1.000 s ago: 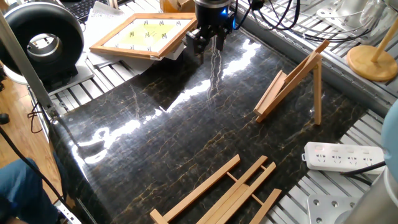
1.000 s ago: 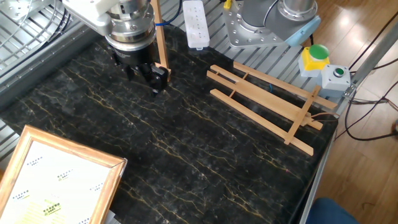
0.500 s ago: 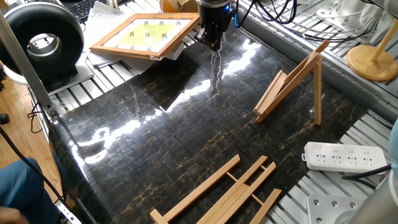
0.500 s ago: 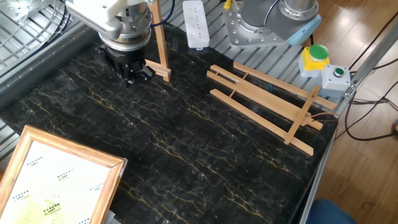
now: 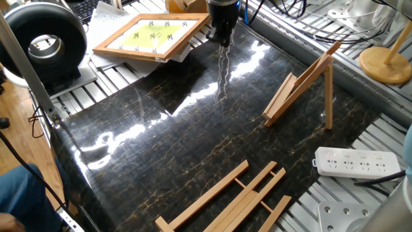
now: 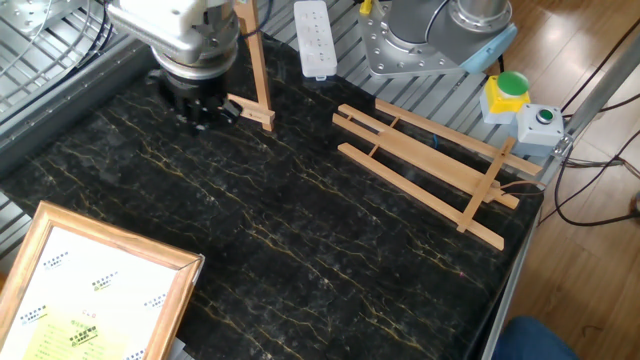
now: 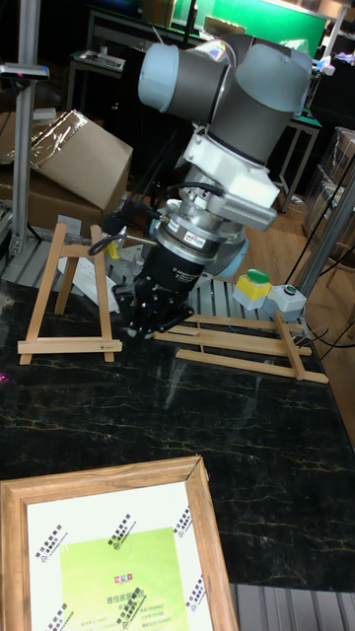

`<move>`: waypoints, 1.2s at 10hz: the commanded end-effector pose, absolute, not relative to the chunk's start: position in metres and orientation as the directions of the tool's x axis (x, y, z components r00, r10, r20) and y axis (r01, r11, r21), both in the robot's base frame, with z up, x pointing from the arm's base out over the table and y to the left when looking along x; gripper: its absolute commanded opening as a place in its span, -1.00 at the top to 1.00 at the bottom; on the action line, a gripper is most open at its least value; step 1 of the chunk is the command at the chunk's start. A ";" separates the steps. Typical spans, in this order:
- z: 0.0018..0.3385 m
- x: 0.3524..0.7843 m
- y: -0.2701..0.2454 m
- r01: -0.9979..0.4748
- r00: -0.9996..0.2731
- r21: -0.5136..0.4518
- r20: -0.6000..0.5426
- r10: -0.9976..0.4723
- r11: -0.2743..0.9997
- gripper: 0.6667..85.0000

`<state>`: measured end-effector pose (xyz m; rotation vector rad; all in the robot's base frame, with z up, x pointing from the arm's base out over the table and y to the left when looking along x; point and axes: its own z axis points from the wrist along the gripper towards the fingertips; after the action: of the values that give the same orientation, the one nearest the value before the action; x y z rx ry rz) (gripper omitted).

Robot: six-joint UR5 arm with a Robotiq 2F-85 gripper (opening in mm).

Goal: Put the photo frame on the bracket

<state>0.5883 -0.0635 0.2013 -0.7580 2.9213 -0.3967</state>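
**Above the dark marble, empty-handed**

Over the marble top (image 5: 193,129), shifted since half a second ago: gripper (image 6: 200,112) now nearer the far edge in the other fixed view, and higher toward the top edge in one fixed view. Frame and easel unmoved.

Fingers (image 7: 148,320) pointed down, close together, clasping nothing; whether fully closed cannot be told from these views. Hovering off the marble, touching neither frame nor easel. Gripper (image 5: 222,32) dark, hung beneath a silver wrist, arm rising behind it in grey joints, tilted toward the frame in the tall fixed view.

Just beside the fingers, the bracket (image 6: 255,75): upright, A-shaped, bottom ledge on the marble, rear leg propped (image 5: 309,80), (image 7: 67,301). Close but apart from the fingertips.

Farther out, the photo frame (image 5: 151,35) lying flat, yellow picture up, one corner over the marble edge, resting on white paper sheets (image 5: 106,19); seen also at (image 6: 85,295) and (image 7: 108,547).

Farther still, a flat easel of longer slats (image 6: 430,165) on the marble, and a white power strip (image 5: 354,161) off it.
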 end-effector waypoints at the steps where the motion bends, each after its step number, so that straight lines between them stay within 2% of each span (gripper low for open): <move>1: 0.201 0.625 -0.061 -0.777 -0.564 -0.319 -0.032 -0.825 0.543 0.99; 2: 0.198 0.636 -0.043 -0.828 -0.473 -0.312 -0.060 -0.879 0.467 0.99; 3: 0.199 0.648 -0.039 -0.872 -0.366 -0.339 -0.028 -0.930 0.353 0.99; 5: 0.221 0.696 -0.041 -0.857 -0.227 -0.483 0.042 -0.973 0.179 0.99; 6: 0.228 0.707 -0.043 -0.845 -0.201 -0.516 0.070 -0.977 0.137 0.99; 12: 0.218 0.700 -0.037 -0.862 -0.133 -0.500 0.065 -0.989 0.083 0.99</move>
<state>0.6999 -0.0390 0.2183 -1.8118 2.1265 -0.6283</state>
